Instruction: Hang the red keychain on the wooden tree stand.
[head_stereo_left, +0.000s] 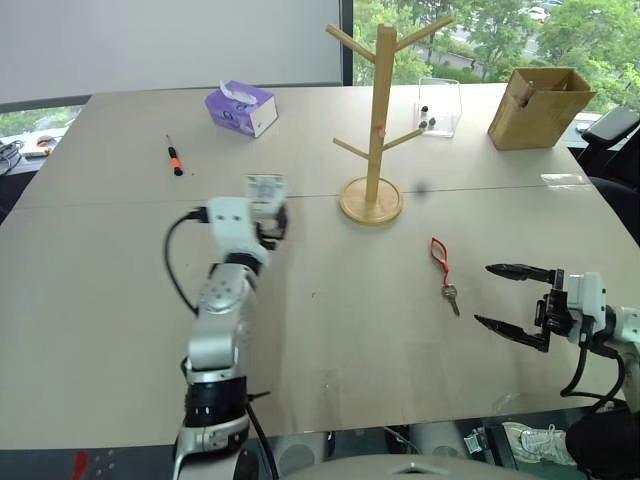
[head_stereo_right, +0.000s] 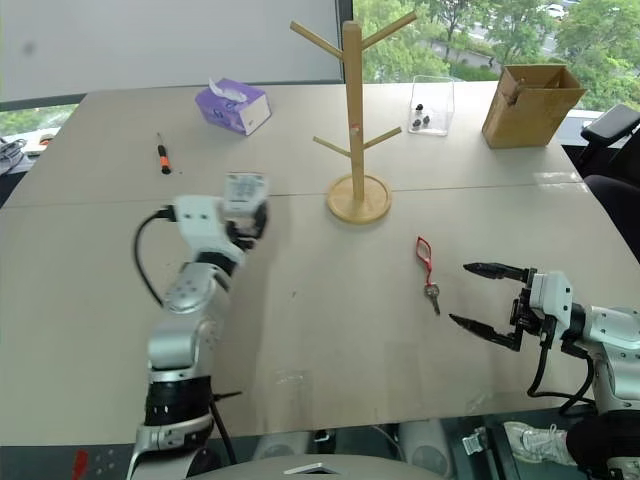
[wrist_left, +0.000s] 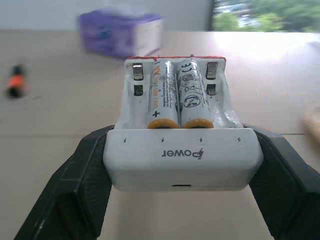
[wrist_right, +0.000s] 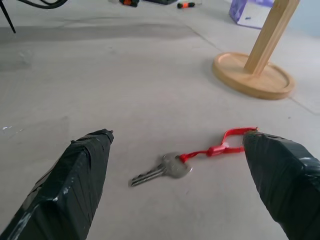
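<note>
The red keychain, a thin red loop with a silver key, lies flat on the table to the right of the wooden tree stand. My right gripper hovers just right of it, open, level and pointing at it. In the right wrist view the keychain lies between and beyond the two black fingertips. My left gripper is raised over the table's left half, shut on a white battery charger holding two AA batteries.
A purple tissue box and an orange-handled screwdriver lie at the back left. A clear plastic container and a brown cardboard box stand at the back right, behind the stand.
</note>
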